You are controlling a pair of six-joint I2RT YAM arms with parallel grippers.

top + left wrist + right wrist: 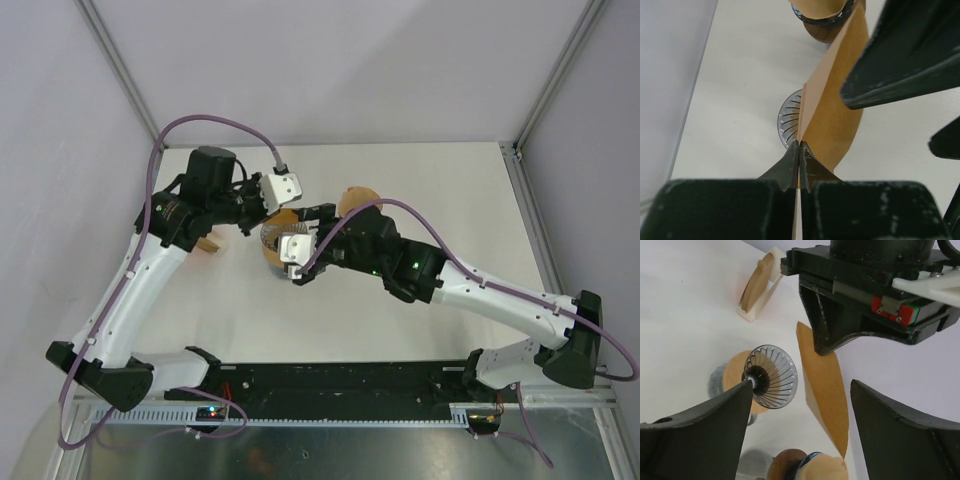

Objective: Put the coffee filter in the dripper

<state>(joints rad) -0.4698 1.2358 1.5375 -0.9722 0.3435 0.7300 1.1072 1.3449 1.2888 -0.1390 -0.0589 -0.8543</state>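
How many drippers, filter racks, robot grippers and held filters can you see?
Drippers: 2, the empty clear ribbed glass dripper and the dark-rimmed dripper with a paper inside
White filter rack: 1
Brown paper filter, pinched by a gripper: 1
Grippers: 2, the left gripper and the right gripper
Total: 6

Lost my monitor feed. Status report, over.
Left gripper shut on filter. Right gripper open, close beside dripper. Not yet seated: filter hangs beside dripper.

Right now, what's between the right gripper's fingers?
Right wrist view: the coffee filter, pinched by the left gripper, hangs inside the open right gripper, dripper alongside.
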